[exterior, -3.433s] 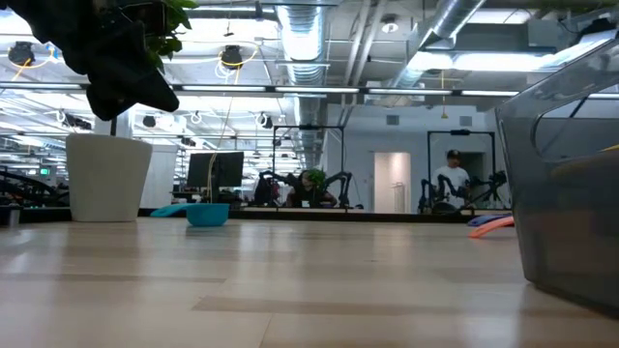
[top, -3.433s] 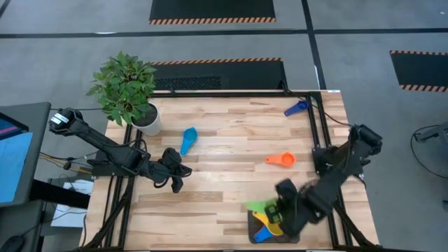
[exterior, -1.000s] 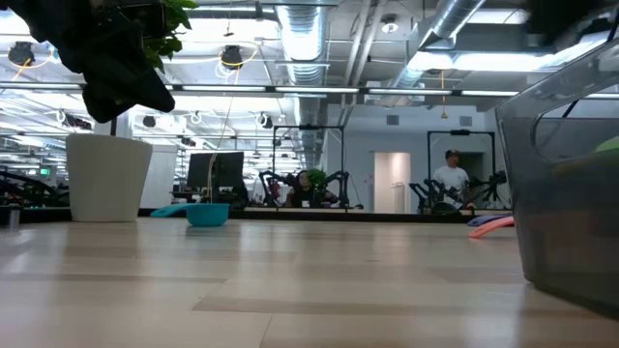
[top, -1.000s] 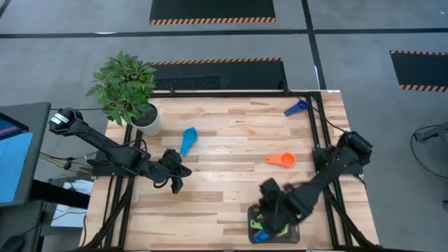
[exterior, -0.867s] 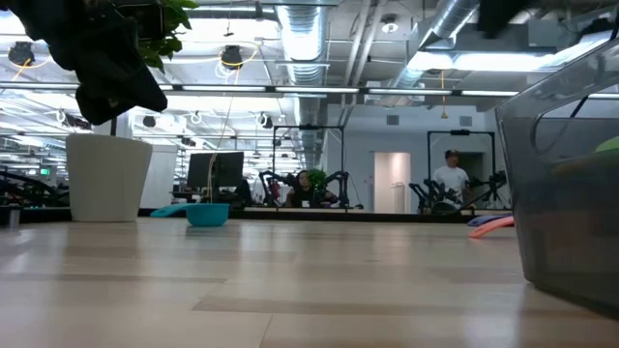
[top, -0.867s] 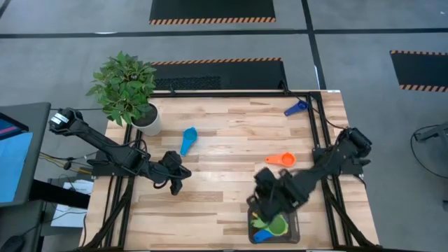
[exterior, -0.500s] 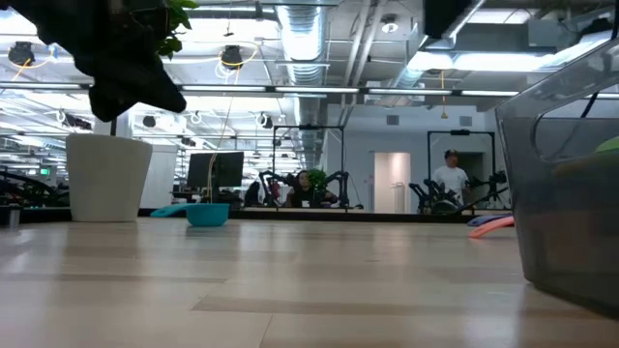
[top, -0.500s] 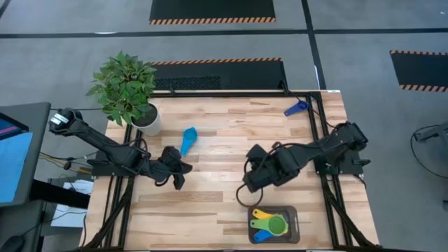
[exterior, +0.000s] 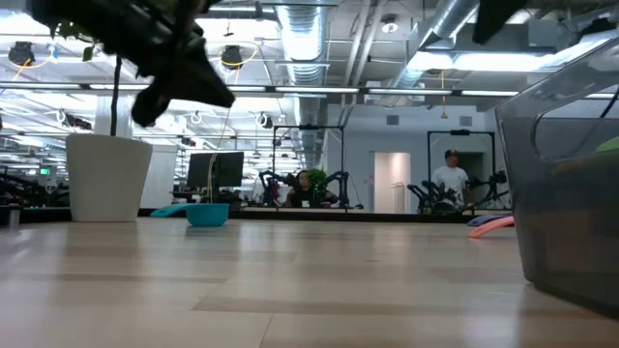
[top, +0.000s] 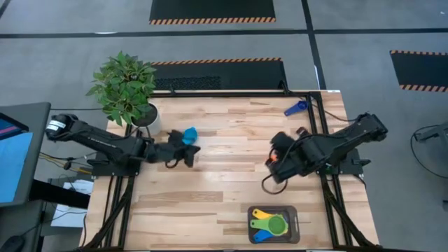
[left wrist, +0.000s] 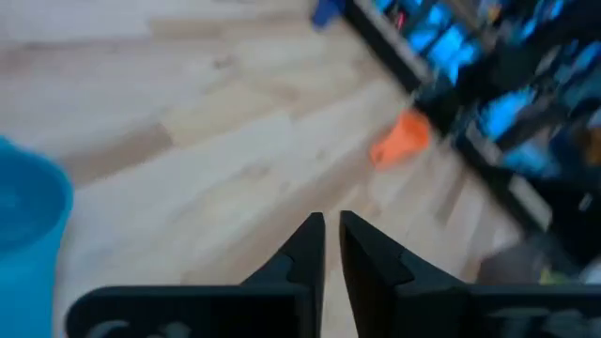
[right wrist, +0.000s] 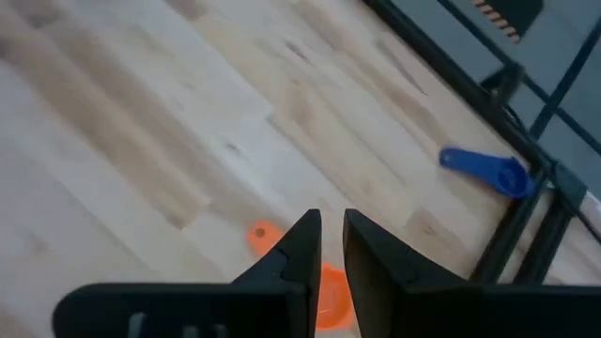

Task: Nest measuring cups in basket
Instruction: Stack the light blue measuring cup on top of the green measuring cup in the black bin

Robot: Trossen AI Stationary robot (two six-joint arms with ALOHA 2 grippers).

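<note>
At the near edge of the wooden surface [top: 224,203] sits the basket [top: 294,222], holding a yellow cup [top: 260,213], a green cup [top: 277,225] and a blue cup [top: 260,236] crowded together; whether they are truly nested cannot be told.

Farther in, on the right side, the right pincer [top: 274,162] hovers over the orange cup [right wrist: 329,293], which its arm largely hides from above. In the right wrist view the two dark fingers [right wrist: 291,253] stand almost together with only a narrow gap, gripping nothing, and the orange cup lies on the wood just beneath them.

At about the same depth on the left side, the left pincer [top: 187,155] is just beside the light blue cup [top: 187,135]. Its fingers [left wrist: 305,249] are likewise nearly closed and empty, with the light blue cup [left wrist: 28,244] close by.

Beyond these, a dark blue cup [top: 295,108] lies near the far right corner, and a potted plant [top: 126,89] stands at the far left corner.
</note>
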